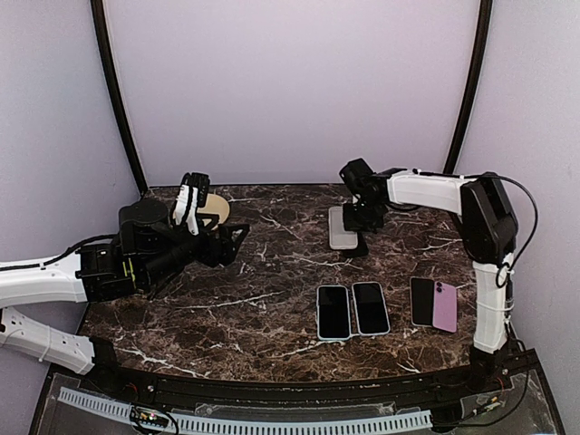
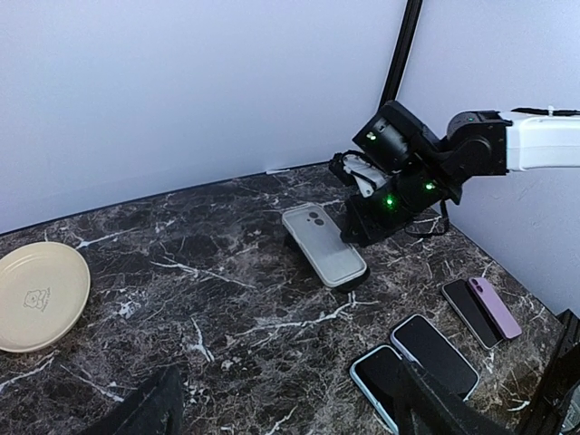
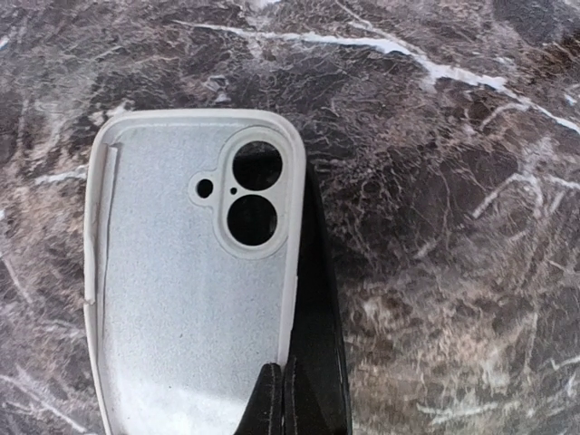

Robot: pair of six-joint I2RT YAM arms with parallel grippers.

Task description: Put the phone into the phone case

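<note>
A white phone case (image 1: 343, 228) is held at the back centre of the marble table, a little above the surface. My right gripper (image 1: 359, 234) is shut on its long right edge. The right wrist view shows the case's inner face (image 3: 181, 299) with the camera cut-outs, and my right gripper (image 3: 288, 390) pinching its rim. Two phones lie screen up at the front centre, one with a light blue edge (image 1: 333, 312) and one with a white edge (image 1: 370, 308). My left gripper (image 1: 227, 243) is open and empty, well left of the case, and both phones (image 2: 385, 376) show near its right finger.
A black phone (image 1: 422, 301) and a pink one (image 1: 444, 306) lie side by side at the front right. A cream plate (image 1: 214, 207) sits at the back left, behind my left arm. Curved black poles stand at the back corners.
</note>
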